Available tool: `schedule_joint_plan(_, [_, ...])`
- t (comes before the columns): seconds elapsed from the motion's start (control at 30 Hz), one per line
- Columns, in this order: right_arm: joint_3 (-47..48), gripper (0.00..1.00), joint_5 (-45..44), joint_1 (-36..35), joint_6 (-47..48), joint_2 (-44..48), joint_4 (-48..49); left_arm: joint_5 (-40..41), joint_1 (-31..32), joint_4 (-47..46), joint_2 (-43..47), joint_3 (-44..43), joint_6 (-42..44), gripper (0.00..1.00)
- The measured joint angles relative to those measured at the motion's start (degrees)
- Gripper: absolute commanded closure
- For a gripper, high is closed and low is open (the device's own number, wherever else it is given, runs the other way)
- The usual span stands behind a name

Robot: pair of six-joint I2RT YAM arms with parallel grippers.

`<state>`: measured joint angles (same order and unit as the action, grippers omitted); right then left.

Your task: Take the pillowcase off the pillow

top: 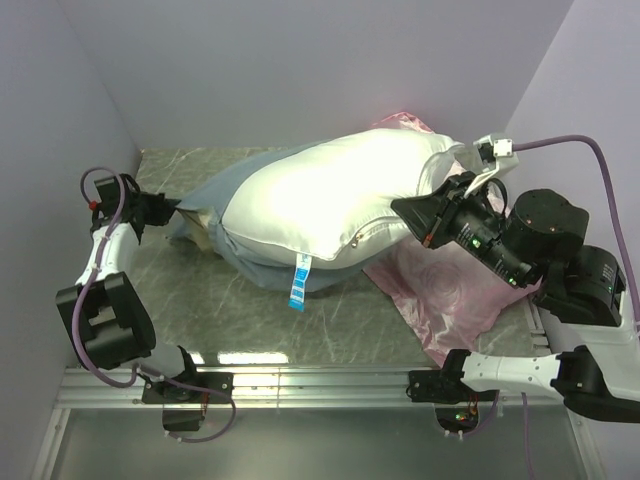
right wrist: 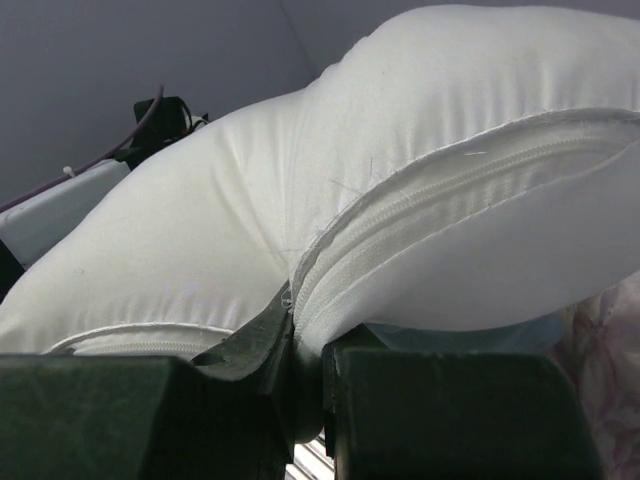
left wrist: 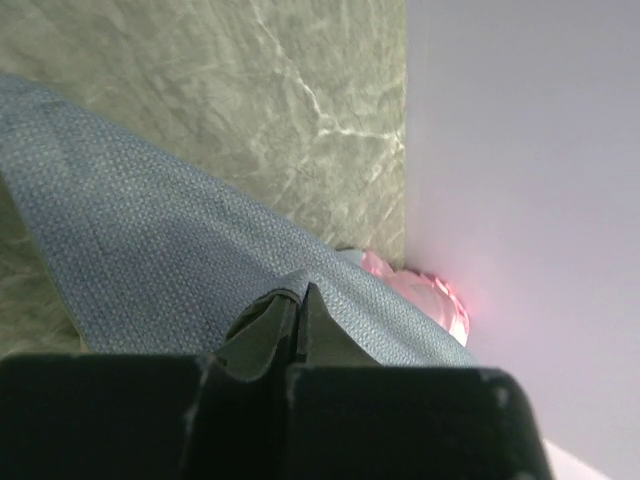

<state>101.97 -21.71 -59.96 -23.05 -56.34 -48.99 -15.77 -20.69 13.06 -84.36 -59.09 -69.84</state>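
White pillow [top: 330, 195] lies mid-table in the top view, its long axis running from about eight o'clock to two o'clock. The pillowcase [top: 205, 218], grey-blue face showing, trails from the pillow's eight o'clock end toward nine o'clock, with a strip tucked under the pillow's near edge. The left gripper [top: 168, 208] is at the cloth's nine o'clock tip, fingers pressed together on the fabric. The right gripper [top: 418, 215], at three o'clock, pinches the pillow's zipped seam. The coming pull likely runs leftward along that axis, and the left arm is nearer the cloth.
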Motion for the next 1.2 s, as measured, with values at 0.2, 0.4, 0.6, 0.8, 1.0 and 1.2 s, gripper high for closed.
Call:
schedule_joint_plan(0.2, [-1.9,1.0,0.44,-0.02,-0.09,0.24,1.99,-2.34,0.17,-2.47,-0.9,-1.14,4.72,0.95])
schedule_joint_plan(0.4, [-20.17,1.0,4.26,0.07,-4.79,3.28,15.5,2.97,0.09,-0.98,-5.27,-11.23,13.31,0.92])
schedule_joint_plan(0.6, [-29.81,1.0,10.84,-0.24,-9.29,-4.9,28.24,4.57,-0.37,-1.14,-11.98,-17.9,18.93,0.51])
schedule_joint_plan(0.8, [-32.94,1.0,15.58,-0.55,-12.33,-17.66,37.68,4.31,1.88,2.93,-13.75,-20.83,23.71,0.25])
schedule_joint_plan(1.0, [-34.45,1.0,16.02,-0.55,-13.55,-24.85,41.53,5.07,5.2,8.09,-7.76,-25.46,28.22,0.2])
schedule_joint_plan(1.2, [-36.0,1.0,16.46,-0.55,-14.19,-25.05,44.13,7.78,17.68,9.97,7.69,-24.09,32.7,0.18])
